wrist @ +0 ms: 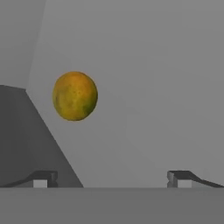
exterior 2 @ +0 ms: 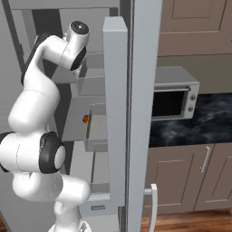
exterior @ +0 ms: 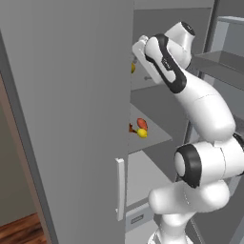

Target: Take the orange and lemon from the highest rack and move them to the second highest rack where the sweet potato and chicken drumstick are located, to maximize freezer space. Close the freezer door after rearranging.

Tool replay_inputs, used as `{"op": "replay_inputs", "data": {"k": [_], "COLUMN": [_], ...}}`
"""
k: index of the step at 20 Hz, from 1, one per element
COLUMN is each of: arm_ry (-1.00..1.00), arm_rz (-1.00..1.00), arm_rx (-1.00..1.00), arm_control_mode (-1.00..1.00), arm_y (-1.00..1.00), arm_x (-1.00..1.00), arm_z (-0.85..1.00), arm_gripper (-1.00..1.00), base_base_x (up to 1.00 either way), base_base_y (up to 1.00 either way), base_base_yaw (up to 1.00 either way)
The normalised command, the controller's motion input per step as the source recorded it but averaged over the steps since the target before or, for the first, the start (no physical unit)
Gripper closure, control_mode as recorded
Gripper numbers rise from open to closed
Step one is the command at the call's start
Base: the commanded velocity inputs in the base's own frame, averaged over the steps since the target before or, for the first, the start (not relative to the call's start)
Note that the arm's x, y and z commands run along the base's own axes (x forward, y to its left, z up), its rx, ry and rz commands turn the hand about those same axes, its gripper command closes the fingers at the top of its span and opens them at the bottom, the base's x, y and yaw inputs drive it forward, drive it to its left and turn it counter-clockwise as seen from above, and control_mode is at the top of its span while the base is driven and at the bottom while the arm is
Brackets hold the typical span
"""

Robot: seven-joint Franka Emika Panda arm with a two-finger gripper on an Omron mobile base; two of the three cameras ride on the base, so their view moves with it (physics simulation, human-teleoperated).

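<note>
The orange [wrist: 75, 96], a dull yellow-orange ball, lies ahead and left of my open gripper [wrist: 111, 179], apart from both fingertips [wrist: 41, 179]. In the left base view a sliver of the orange [exterior: 133, 68] peeks past the door edge on the highest rack [exterior: 143, 82], with my wrist right beside it. One level down, the second highest rack [exterior: 155, 138] carries the bright yellow lemon [exterior: 142, 133], the reddish sweet potato [exterior: 142, 123] and the dark chicken drumstick [exterior: 130, 127], close together. The freezer door [exterior: 71, 119] stands wide open at the left.
The door's white bar handle [exterior: 120, 188] is low on its edge. A second open door with bins [exterior: 224, 62] stands to the right of the arm. A microwave [exterior 2: 174, 97] sits on a dark counter [exterior 2: 204, 122] above brown cabinets.
</note>
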Motion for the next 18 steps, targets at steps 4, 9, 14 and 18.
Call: {"op": "replay_inputs", "data": {"k": [4, 9, 14, 18], "arm_ry": [0.0, 0.0, 0.0, 0.0], "arm_rz": [0.0, 0.0, 0.0, 0.0], "arm_rx": [0.0, 0.0, 0.0, 0.0], "arm_control_mode": [-1.0, -1.0, -1.0, -1.0], "arm_y": [0.05, 0.03, 0.07, 0.08], "arm_x": [0.49, 0.5, 0.38, 0.29], "arm_z": [-0.08, -0.13, -0.16, -0.19], "arm_gripper": [-1.0, -1.0, -1.0, -1.0], "base_base_x": [0.0, 0.0, 0.0, 0.0], "base_base_y": [0.0, 0.0, 0.0, 0.0], "base_base_yaw": [0.0, 0.0, 0.0, 0.0]}}
